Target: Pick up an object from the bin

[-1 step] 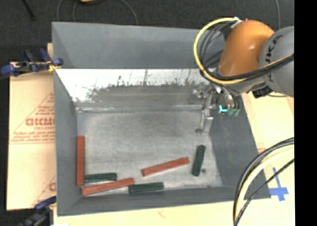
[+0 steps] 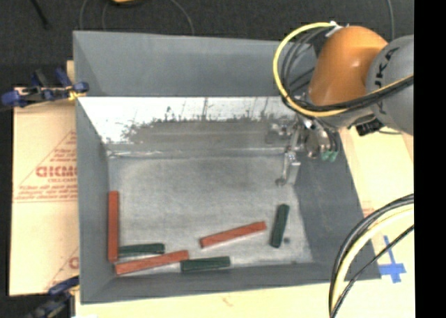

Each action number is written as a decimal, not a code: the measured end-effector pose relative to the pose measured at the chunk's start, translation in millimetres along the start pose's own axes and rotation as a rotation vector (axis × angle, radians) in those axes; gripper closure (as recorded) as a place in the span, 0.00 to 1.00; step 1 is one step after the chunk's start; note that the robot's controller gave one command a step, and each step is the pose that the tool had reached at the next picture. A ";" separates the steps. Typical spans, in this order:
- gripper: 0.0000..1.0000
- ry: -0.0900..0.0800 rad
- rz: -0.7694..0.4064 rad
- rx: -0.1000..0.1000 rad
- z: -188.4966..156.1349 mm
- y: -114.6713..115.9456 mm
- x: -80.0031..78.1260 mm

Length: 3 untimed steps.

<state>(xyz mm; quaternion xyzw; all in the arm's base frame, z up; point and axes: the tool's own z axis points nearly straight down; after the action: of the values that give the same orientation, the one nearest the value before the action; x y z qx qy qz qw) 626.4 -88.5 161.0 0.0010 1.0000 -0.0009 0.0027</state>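
Observation:
My gripper (image 2: 284, 172) hangs over the right part of the bin floor, near the back wall, fingers pointing down with nothing between them. A short dark green stick (image 2: 279, 225) stands almost upright on the floor just below the gripper, a little toward the front. Left of that stick lies a red-brown stick (image 2: 233, 235), slanted, its right end near the green one. Both sticks lie apart from the fingers.
Along the front and left of the bin lie more sticks: a red one (image 2: 113, 226) against the left wall, a dark green one (image 2: 141, 248), a long red one (image 2: 151, 263) and another dark green one (image 2: 205, 264). The arm with its orange cover and cables sits at the right rim.

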 end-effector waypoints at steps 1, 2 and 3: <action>0.00 -0.006 -0.161 0.001 47.0 28.8 27.5; 0.00 0.005 -0.272 -0.002 68.5 43.7 45.3; 0.00 0.003 -0.309 -0.003 60.2 86.2 81.8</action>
<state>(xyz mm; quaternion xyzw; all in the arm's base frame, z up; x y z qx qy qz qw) 545.0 -2.3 100.2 -0.1529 0.9882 0.0004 0.0009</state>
